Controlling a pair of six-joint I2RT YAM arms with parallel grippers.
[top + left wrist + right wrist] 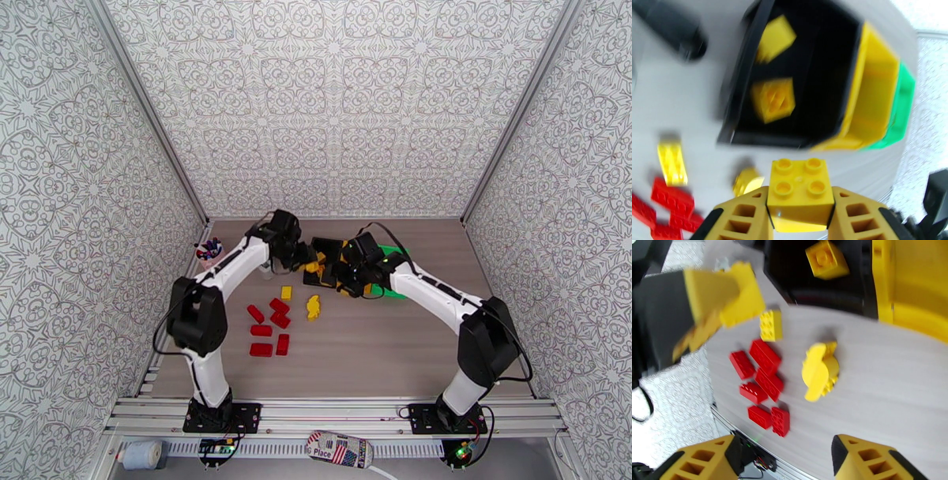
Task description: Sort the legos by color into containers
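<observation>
Saw two yellow legos [773, 99] in black bin [821, 79], third brick [800, 183] clamped in left jaws, right jaws open, reds [671, 199] unsorted lower left.

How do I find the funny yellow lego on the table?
Find the black bin at the back of the table. Come forward to the bunch of red bricks; the piece lies just right of them. It is yellow and rounded, not blocky like the little yellow brick nearby.
</observation>
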